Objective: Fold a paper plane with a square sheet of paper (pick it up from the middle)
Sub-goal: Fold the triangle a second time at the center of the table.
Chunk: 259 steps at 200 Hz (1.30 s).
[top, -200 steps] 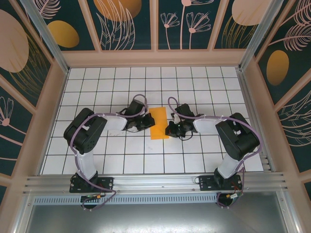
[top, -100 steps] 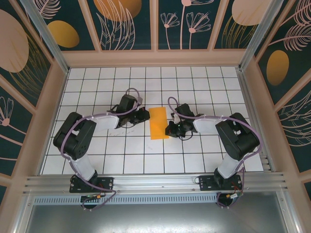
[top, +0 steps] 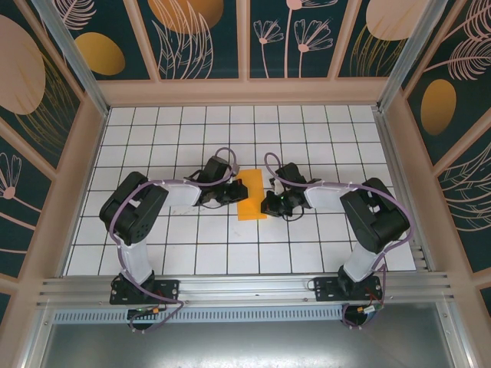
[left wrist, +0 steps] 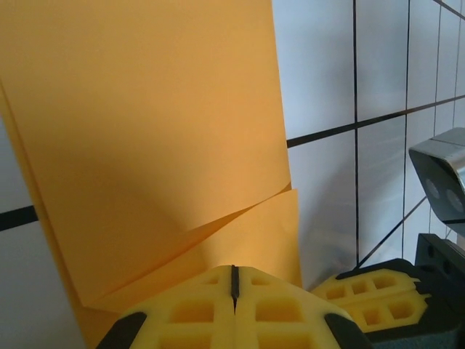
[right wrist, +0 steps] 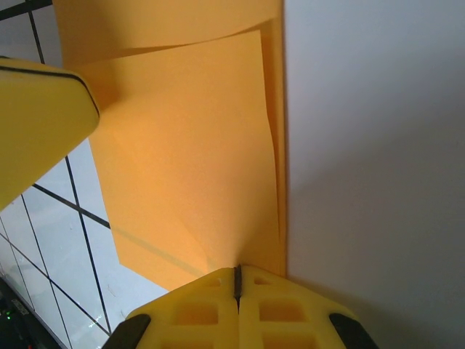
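Observation:
The square sheet of paper (top: 251, 195) lies on the white grid table, folded into a narrow orange rectangle rather than a pointed paper plane. My left gripper (top: 232, 193) is shut, its tips at the sheet's left edge. In the left wrist view its closed yellow tips (left wrist: 234, 280) rest on the lower layer while the top layer (left wrist: 145, 131) stands lifted. My right gripper (top: 268, 204) is shut at the sheet's lower right edge. The right wrist view has its closed tips (right wrist: 237, 280) touching the paper (right wrist: 189, 145), which puckers slightly there. Whether either grips the paper I cannot tell.
The tiled table (top: 230, 253) is boxed in by beige frame walls with dark patterned panels. An aluminium rail (top: 245, 287) carrying both arm bases runs along the near edge. Purple cables loop over both forearms. The left gripper's yellow finger (right wrist: 36, 123) stands close beside the sheet.
Half a second ago the left gripper had swung up and left, off the paper; it is now back at the sheet's left edge. The right gripper has held still.

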{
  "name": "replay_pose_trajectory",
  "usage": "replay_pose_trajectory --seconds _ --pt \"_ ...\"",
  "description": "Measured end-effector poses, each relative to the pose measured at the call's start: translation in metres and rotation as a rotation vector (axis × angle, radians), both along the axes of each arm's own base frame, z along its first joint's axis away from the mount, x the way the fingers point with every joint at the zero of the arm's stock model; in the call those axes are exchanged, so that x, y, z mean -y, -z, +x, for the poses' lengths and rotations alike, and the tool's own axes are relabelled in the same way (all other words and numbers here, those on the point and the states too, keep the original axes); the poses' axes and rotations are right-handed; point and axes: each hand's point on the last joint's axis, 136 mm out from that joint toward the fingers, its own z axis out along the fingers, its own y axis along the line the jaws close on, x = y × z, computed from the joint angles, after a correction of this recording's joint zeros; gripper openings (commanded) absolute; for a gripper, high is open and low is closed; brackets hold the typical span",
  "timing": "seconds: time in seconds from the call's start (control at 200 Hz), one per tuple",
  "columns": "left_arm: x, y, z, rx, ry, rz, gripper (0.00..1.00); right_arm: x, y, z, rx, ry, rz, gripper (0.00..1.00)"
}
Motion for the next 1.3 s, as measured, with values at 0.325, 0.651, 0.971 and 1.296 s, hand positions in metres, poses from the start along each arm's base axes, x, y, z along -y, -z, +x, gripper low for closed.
replay_pose_trajectory --seconds 0.325,0.651,0.971,1.296 --pt "-0.005 0.014 0.000 -0.016 -0.006 0.046 0.00 -0.016 -0.016 0.009 0.046 -0.020 0.012 0.00" --pt "-0.006 0.015 0.001 -0.014 -0.011 0.052 0.00 -0.031 -0.019 0.027 0.064 -0.024 0.025 0.00" --pt "-0.007 0.015 0.001 -0.014 -0.017 0.058 0.00 -0.029 0.000 0.024 0.032 -0.028 0.002 0.00" --pt "-0.007 0.016 0.002 -0.020 -0.025 0.060 0.00 -0.005 0.002 -0.005 0.052 -0.019 0.017 0.00"
